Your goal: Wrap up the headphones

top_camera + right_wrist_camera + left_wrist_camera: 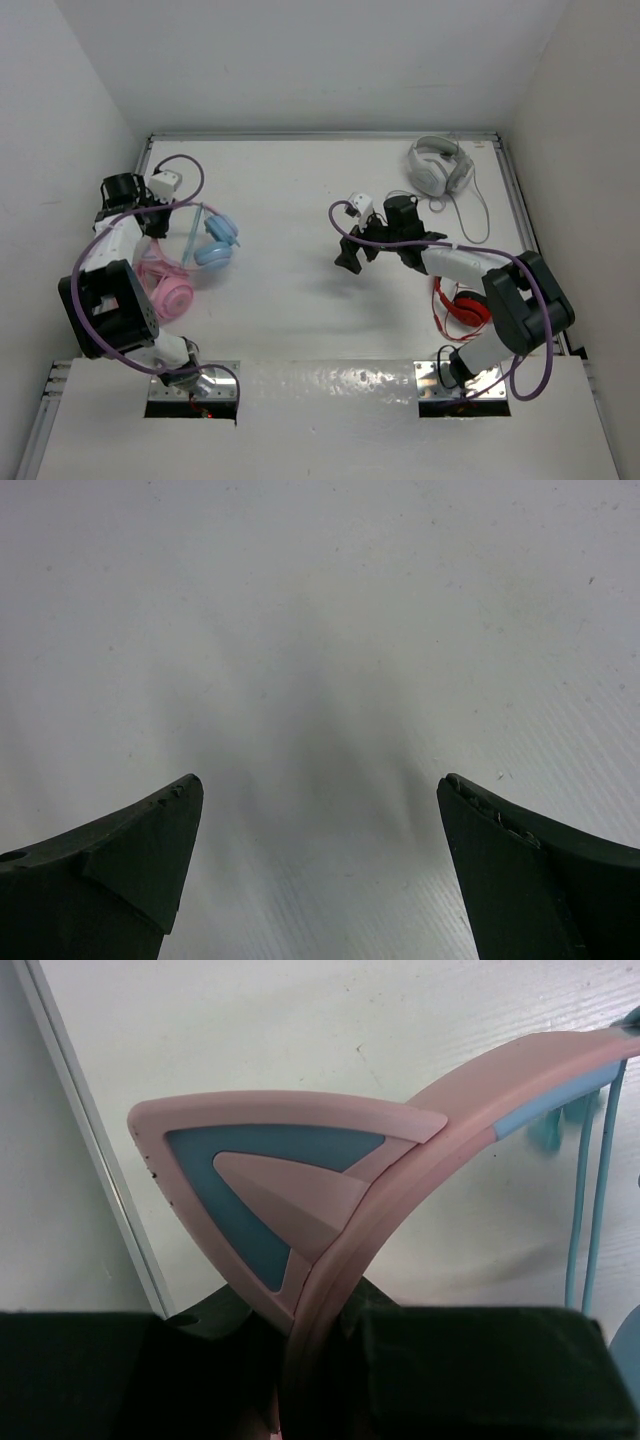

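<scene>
Your left hand (310, 1345) is clenched on the pink headband (470, 1110) of the headphones (218, 240), just beside one cat ear (260, 1175). The headphones are at the left side of the counter (290, 180), close to an all-pink pair (165, 288). I think this grip is chosen to set the frame down, now that the cable is wound around it. Your right hand (320, 790) is released, its fingers wide apart over bare counter near the middle, probably done with the cable. Where the cable end lies, I cannot tell.
</scene>
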Available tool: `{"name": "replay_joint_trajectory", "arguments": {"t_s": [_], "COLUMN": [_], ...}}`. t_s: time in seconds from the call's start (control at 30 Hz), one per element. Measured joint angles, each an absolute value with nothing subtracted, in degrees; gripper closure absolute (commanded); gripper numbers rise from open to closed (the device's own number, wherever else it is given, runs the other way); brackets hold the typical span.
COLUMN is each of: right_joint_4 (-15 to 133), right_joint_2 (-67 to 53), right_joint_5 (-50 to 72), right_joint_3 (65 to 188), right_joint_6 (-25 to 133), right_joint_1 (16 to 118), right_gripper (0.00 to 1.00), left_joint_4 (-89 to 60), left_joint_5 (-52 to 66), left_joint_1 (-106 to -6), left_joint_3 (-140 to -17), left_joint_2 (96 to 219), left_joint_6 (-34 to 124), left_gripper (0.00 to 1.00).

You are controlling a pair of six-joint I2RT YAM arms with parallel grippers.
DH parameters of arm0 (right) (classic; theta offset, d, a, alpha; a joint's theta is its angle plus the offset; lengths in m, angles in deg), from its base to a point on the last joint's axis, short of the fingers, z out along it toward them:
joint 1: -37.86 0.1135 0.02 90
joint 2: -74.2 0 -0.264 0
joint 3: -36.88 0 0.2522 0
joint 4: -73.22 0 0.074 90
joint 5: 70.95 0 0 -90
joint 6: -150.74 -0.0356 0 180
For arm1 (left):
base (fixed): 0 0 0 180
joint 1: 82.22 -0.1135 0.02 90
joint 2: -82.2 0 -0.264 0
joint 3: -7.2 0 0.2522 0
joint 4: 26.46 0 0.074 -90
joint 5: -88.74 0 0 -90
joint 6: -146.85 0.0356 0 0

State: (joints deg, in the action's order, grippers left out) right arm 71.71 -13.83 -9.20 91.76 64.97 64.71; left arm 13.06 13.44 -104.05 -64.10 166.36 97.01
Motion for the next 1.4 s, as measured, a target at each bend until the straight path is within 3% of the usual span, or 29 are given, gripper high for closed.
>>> {"name": "replay_joint_trajectory", "arguments": {"t_s": [0.5, 0.9, 1.4], "right_joint_4": [71.2, 70.3, 67.9], "right_joint_2": [-13.8, -13.8, -15.0], "right_joint_5": [-8.6, -8.2, -6.9], "right_joint_3": [91.8, 91.8, 93.8], "right_joint_6": [65.0, 65.0, 65.7], "right_joint_1": [64.7, 65.1, 65.1], "right_gripper": [0.01, 0.01, 0.01], "left_joint_4": [13.8, 14.7, 14.4], "left_joint_5": [17.8, 28.1, 27.8], "left_joint_1": [-109.4, -113.6, -113.6], "left_joint_3": [-65.6, -73.8, -85.3], "left_joint_2": [169.3, 180.4, 190.6], "left_joint_6": [98.2, 85.1, 82.1], "left_gripper": [1.0, 1.0, 1.0]}}
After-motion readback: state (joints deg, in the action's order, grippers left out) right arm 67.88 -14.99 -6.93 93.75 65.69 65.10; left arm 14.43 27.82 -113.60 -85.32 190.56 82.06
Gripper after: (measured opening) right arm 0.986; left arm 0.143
